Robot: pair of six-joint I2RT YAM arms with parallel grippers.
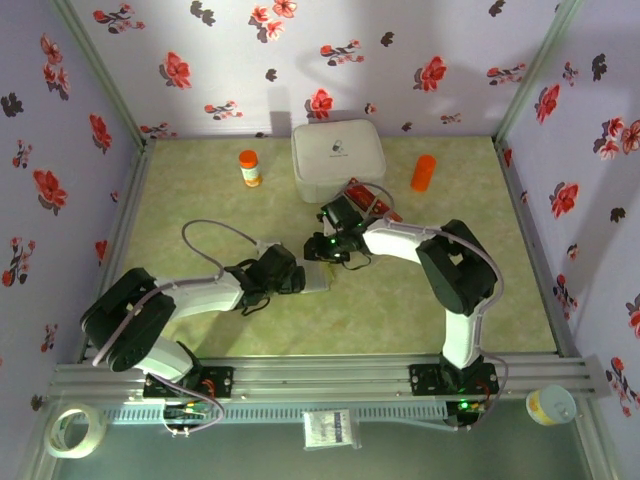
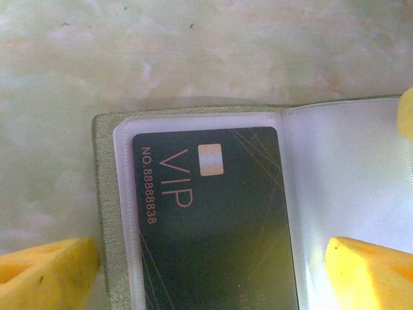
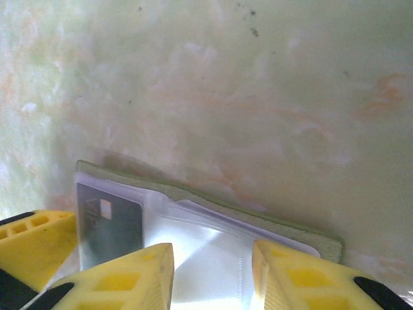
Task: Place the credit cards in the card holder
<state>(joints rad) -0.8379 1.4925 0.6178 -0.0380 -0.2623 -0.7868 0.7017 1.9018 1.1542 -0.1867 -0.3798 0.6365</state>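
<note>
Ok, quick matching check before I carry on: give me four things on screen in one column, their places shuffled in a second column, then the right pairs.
Things:
1 black VIP card
2 white box
3 orange cylinder
4 tape roll

Places:
A near-left corner, off the table
B in the card holder's clear sleeve
C far middle of the table
D just right of the white box

Pairs: 1-B, 2-C, 3-D, 4-A

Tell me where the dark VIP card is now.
In the left wrist view, the VIP card sits inside the left clear pocket of the open card holder, lying on the table.
</note>
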